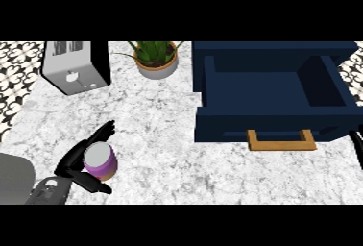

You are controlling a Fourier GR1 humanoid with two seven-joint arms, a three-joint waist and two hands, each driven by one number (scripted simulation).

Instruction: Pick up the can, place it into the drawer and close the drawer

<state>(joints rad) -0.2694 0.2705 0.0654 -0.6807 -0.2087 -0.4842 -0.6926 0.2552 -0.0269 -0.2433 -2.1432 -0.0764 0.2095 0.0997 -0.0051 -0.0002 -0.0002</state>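
Observation:
A purple can (100, 162) with a grey top and an orange base stands upright on the white marble counter at the lower left. My left hand (73, 162) is right against its left side, fingers stretched fairly straight past its far side and thumb (93, 184) under its near side, not curled round it. The navy drawer (234, 122) stands pulled open at the right, its inside bare, with a wooden handle (281, 141) on its front. Only a thin black sliver of my right hand (356, 146) shows at the right edge, just beside the drawer's front corner.
A silver toaster (74, 67) stands at the back left. A potted plant (157, 60) sits at the back middle, just left of the drawer cabinet. Patterned tiles (14, 81) border the counter's left side. Bare marble lies between the can and the drawer.

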